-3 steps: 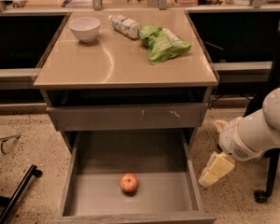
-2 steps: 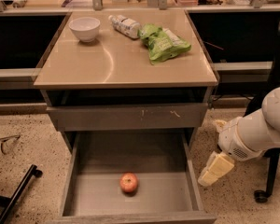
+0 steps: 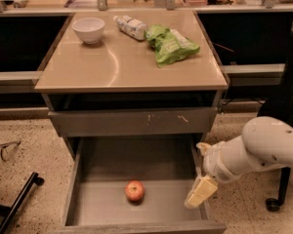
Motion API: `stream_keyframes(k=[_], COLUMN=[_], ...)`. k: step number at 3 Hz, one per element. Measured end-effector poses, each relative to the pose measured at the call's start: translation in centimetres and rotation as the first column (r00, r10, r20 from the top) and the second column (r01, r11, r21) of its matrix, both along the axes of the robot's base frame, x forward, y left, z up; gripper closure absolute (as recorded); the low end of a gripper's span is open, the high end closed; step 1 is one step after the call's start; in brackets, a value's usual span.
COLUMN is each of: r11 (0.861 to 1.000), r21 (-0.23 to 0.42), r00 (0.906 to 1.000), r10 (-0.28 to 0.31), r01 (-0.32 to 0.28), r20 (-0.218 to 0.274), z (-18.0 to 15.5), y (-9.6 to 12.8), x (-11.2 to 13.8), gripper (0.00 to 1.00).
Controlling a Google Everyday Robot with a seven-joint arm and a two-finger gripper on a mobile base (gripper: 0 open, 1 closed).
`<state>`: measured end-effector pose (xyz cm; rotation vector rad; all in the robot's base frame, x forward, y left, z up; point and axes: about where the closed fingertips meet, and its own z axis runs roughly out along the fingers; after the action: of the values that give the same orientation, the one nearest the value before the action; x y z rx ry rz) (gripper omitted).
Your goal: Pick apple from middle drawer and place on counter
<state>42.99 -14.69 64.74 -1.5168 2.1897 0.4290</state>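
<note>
The apple, small and red-orange, lies on the floor of the open middle drawer, a little left of its centre and towards the front. My gripper hangs at the end of the white arm, over the drawer's right side wall, to the right of the apple and apart from it. It holds nothing that I can see. The tan counter tops the cabinet above.
On the counter stand a white bowl, a lying plastic bottle and a green bag. A shut drawer front with pale scratches sits above the open drawer. A black bar lies on the floor at left; a chair base stands at right.
My gripper and arm have moved left and down, from beside the cabinet to over the open drawer's right wall. The apple has not moved.
</note>
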Motion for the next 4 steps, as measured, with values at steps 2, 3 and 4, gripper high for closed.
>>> stream_keyframes(k=[2,3,4], r11=[0.995,0.990,0.975], r21=[0.064,0.108,0.179], r00=[0.9958,0.9947,0.9863], r10=[0.079,0.079,0.115], r01=[-0.081,-0.086,-0.135], r20=[0.048,0.066,0.118], z=[-3.4,-6.6,-12.4], y=[4.6,6.0,9.9], x=[0.0,0.7,1.4], gripper=[0.00,0.00,0.00])
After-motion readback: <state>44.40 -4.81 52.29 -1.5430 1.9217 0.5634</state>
